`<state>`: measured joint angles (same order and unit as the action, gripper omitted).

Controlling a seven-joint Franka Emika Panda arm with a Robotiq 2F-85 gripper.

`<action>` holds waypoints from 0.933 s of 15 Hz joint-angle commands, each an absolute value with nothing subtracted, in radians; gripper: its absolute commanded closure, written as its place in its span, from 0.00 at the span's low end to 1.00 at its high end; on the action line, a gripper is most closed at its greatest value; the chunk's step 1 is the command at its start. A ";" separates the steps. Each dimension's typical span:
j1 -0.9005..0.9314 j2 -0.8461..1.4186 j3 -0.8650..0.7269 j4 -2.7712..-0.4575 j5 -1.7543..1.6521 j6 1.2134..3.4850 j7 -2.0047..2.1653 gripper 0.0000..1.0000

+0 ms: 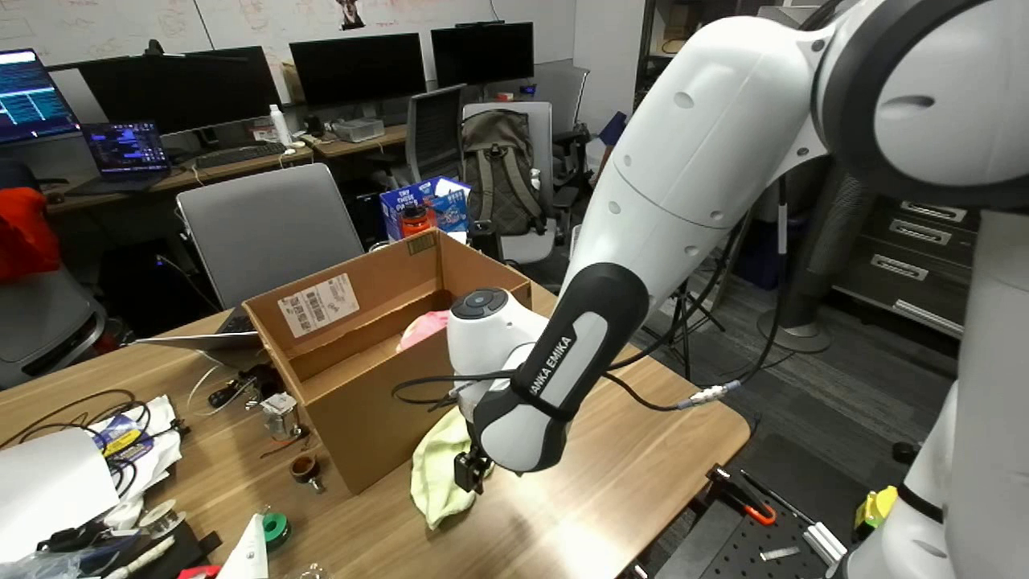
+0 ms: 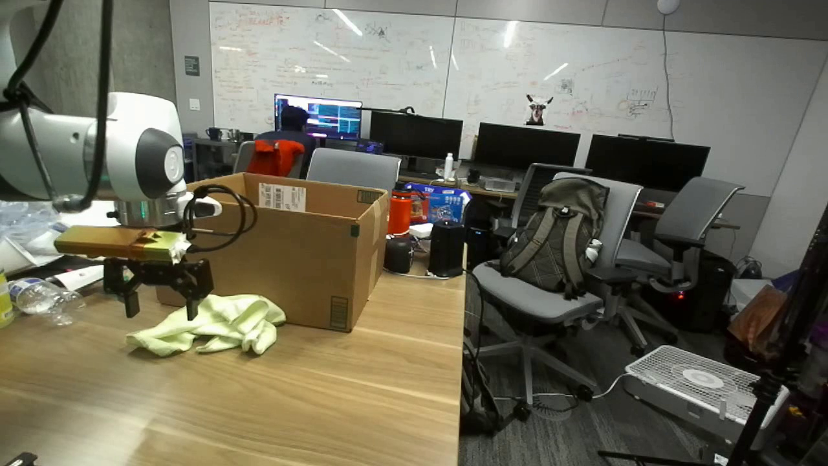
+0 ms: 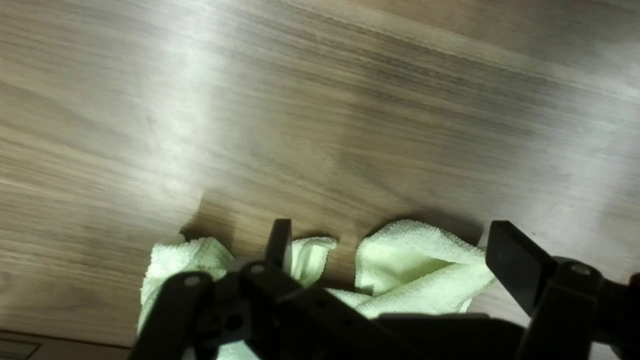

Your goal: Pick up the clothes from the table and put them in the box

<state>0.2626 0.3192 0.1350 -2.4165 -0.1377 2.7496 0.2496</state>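
Wrist view: black angular jaws, spread wide near the cloth point(image 3: 420, 285)
Cloth: pale lime, fuzzy, rumpled
Box point(image 2: 294, 268): brown cardboard, rectangular
Tabletop point(image 2: 310, 401): streaked wood grain

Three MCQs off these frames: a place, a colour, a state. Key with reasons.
1. Where does the yellow-green cloth lie relative to the cardboard box?
A) Inside it
B) Draped over its rim
C) Beside it, on the table

2. What colour is the item visible inside the box?
A) Pink
B) Black
C) Blue

3. What state is the gripper in?
A) Shut on the cloth
B) Open, gripping nothing
C) Shut and empty

1: C, both exterior views show it on the table outside the box.
2: A, pink shows past the box's near wall in an exterior view.
3: B, the fingers stand wide apart in the wrist view, cloth unpinched.
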 commanded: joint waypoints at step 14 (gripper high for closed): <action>0.342 0.445 0.034 -2.308 -0.145 2.818 0.334 0.00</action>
